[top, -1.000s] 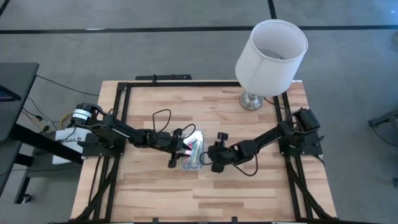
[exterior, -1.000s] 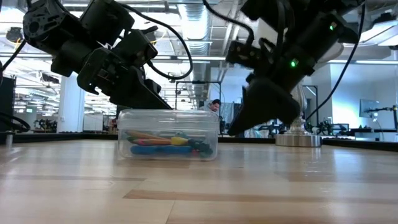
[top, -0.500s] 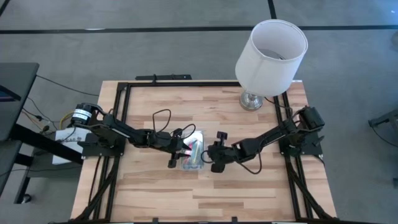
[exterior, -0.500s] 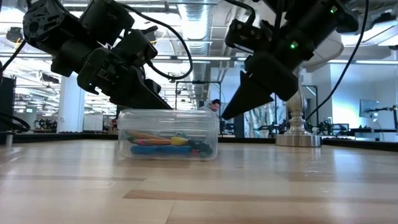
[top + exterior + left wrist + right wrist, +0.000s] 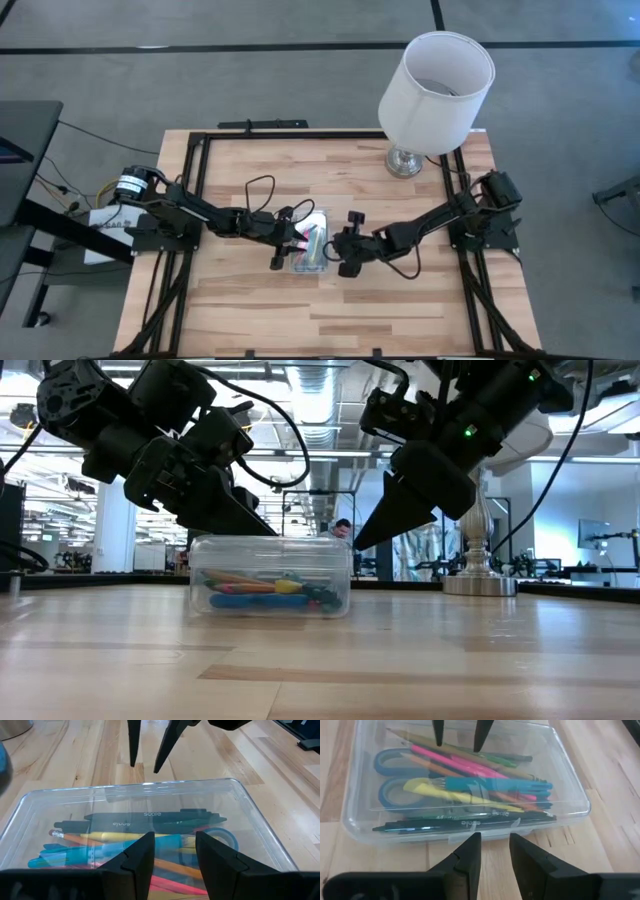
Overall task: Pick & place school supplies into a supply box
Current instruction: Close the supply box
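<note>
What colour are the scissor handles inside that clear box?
Blue; the scissors show best in the right wrist view, lying in the supply box.

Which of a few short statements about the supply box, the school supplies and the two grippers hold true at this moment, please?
1. The clear supply box has its lid on, with the pens, pencils and blue-handled scissors inside. True.
2. The right gripper clamps a pink marker. False: it holds nothing; its fingers are slightly apart, just off the box's side.
3. The left gripper hangs at the box's opposite side, fingers slightly apart. True.
4. The white lamp lies tipped over beside the box. False: it stands upright at the table's far right corner.
5. Loose pencils lie scattered on the wooden table. False: none show outside the box.
</note>
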You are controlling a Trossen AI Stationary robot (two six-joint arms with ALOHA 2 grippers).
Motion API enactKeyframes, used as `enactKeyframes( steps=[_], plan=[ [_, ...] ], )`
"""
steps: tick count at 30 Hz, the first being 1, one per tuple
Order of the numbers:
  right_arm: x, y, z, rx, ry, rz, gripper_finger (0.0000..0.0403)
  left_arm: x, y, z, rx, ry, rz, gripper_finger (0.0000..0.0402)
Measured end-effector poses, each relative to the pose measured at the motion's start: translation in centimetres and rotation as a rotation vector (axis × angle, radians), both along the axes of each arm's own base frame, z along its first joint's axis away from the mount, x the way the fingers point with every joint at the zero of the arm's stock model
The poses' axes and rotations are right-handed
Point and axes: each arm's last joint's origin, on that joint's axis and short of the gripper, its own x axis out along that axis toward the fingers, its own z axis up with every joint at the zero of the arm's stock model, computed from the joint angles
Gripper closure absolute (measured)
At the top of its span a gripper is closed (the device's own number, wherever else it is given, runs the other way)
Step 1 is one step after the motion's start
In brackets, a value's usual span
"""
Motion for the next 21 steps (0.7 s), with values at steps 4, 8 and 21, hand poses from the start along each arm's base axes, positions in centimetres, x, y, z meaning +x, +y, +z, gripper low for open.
enactKeyframes(
  steps=[4,8,21],
  plan=[
    [0.1,-0.2,0.0,0.0,-0.003,-0.006,0.0305,0.0,0.0,0.0,0.0,0.0,0.0,0.0262],
    [0.1,-0.2,0.0,0.0,-0.002,-0.006,0.0305,0.0,0.0,0.0,0.0,-0.001,-0.001,0.0262],
    [0.1,-0.4,-1.5,-0.011,-0.025,0.006,0.0305,0.0,0.0,0.0,0.001,0.006,-0.003,0.0262]
  ],
)
